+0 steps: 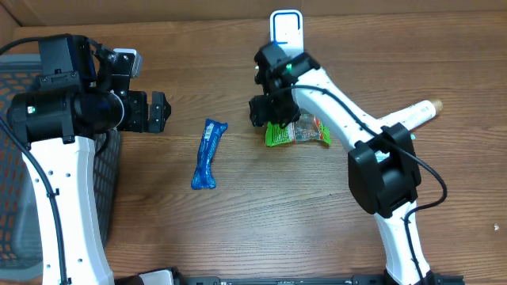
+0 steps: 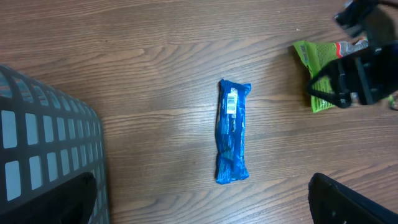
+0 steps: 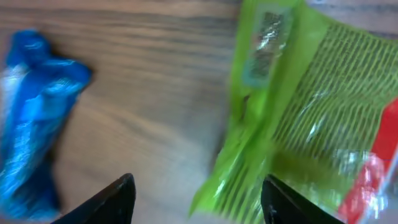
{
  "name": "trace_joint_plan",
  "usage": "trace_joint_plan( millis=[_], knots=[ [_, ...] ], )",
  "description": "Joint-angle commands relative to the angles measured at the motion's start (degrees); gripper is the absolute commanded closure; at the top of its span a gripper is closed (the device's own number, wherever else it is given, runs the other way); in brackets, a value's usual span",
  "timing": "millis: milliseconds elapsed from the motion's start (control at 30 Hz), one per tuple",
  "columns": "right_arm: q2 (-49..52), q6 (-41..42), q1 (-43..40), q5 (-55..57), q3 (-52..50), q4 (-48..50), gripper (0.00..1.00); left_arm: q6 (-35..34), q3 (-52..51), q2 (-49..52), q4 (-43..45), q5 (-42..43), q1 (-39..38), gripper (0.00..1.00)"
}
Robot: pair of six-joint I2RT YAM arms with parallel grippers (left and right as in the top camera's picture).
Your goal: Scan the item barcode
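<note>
Two packets on a wood surface; right jaws over the green one.
Green packet: lies flat right of centre, its left edge under the right gripper, whose jaws stand apart above that edge and are not clamped on it. Blue packet: lies lengthwise at centre, apart from the green one, with a white barcode label face up near its far end. Left gripper: hovers left of the blue packet, beside the mesh basket, jaws wide apart and holding nothing. White device: stands at the far edge, behind the right gripper.
</note>
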Motion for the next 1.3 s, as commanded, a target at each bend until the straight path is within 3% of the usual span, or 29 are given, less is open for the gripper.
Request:
trace_joint_plan(
  millis=[0, 267, 400, 600, 767, 833, 967, 1133, 1267],
  knots=[
    [0.66, 2.82, 0.15, 3.26, -4.5, 3.43, 0.35, 0.26, 0.33, 0.2, 0.17, 0.48, 0.0, 0.0],
    [0.63, -1.31, -0.02, 1.64, -6.38, -8.68, 0.33, 0.26, 0.33, 0.2, 0.17, 0.48, 0.0, 0.01],
    [0.63, -2.34, -1.73, 11.87, -6.38, -11.69, 0.31, 0.26, 0.33, 0.2, 0.17, 0.48, 0.0, 0.0],
    [0.28, -4.28, -4.63, 23.76, -3.1, -7.98, 0.31, 0.26, 0.33, 0.2, 0.2, 0.48, 0.0, 0.0],
    [-3.61, -3.8, -8.09, 15.96, 5.09, -10.58, 0.29, 0.26, 0.33, 0.2, 0.2, 0.48, 0.0, 0.0],
    [-5.79, -1.79, -10.34, 10.86, 6.14, -10.43, 0.21, 0.26, 0.33, 0.2, 0.17, 0.48, 0.0, 0.0],
    [-5.88, 1.01, -15.93, 1.66, 4.57, -8.46, 0.14, 0.26, 0.33, 0.2, 0.17, 0.48, 0.0, 0.0],
    [-4.46, -8.26, -19.71, 0.04, 0.2, -1.11, 0.06, 0.26, 0.33, 0.2, 0.17, 0.48, 0.0, 0.0],
    [-1.6, -18.05, -21.81, -4.94, -0.61, 2.56, 0.06, 0.26, 0.33, 0.2, 0.17, 0.48, 0.0, 0.0]
  ],
)
